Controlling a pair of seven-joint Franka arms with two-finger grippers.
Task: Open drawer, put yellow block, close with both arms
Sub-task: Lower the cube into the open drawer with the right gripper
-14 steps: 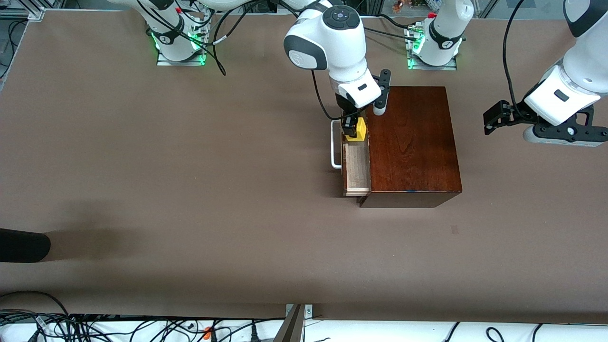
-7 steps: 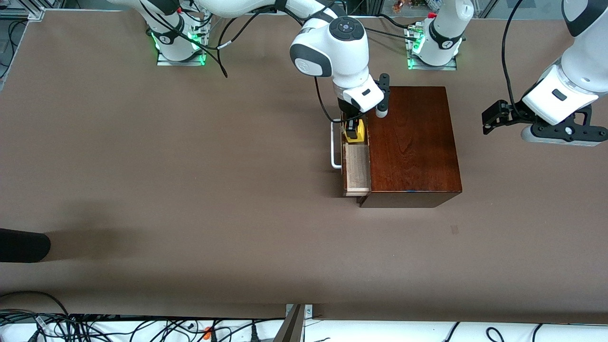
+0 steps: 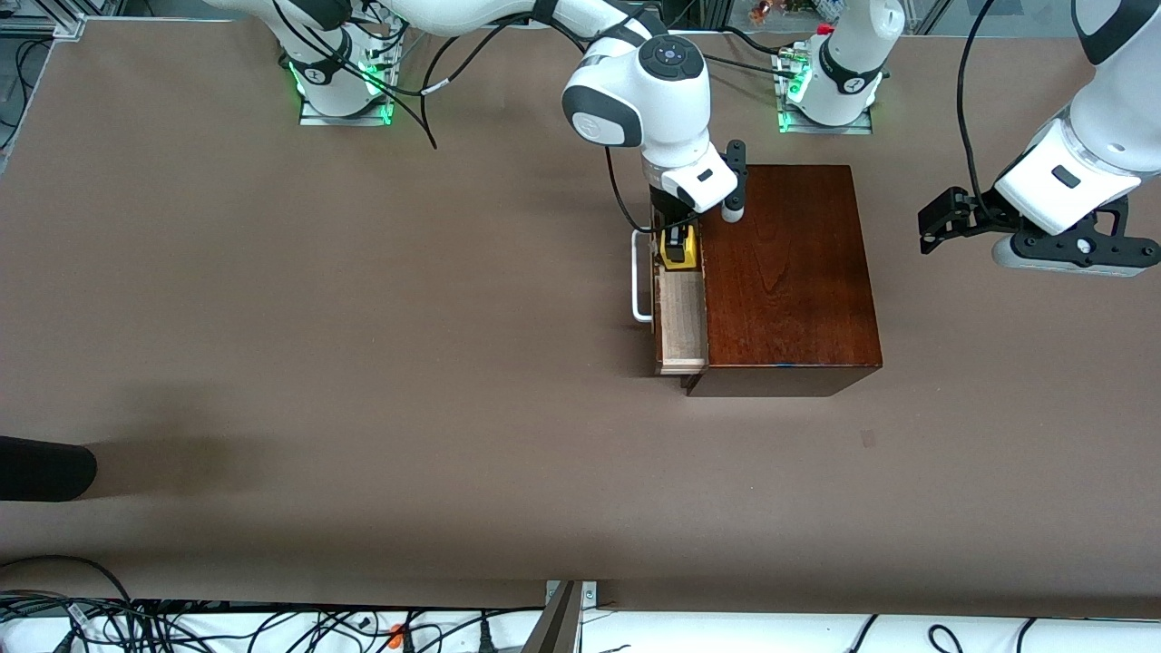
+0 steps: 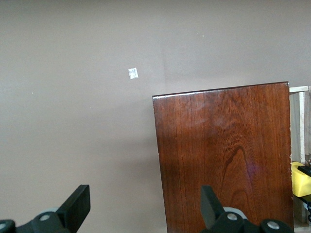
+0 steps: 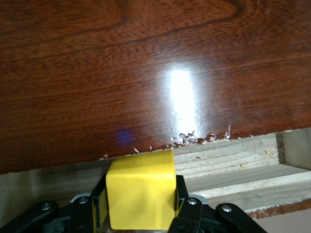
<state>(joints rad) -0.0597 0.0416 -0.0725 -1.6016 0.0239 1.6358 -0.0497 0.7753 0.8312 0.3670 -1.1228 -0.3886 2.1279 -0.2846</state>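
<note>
No text, label or number can be read anywhere.

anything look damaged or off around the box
Yes: the wooden box has small pale chips along its top edge above the open drawer, plain in the right wrist view. Otherwise orderly: the right gripper holds the yellow block over the drawer.

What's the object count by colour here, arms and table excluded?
Yellow: 1, the yellow block in the right gripper
Reddish-brown: 1, the wooden box
Pale wood: 1, the open drawer
Total: 3
</note>
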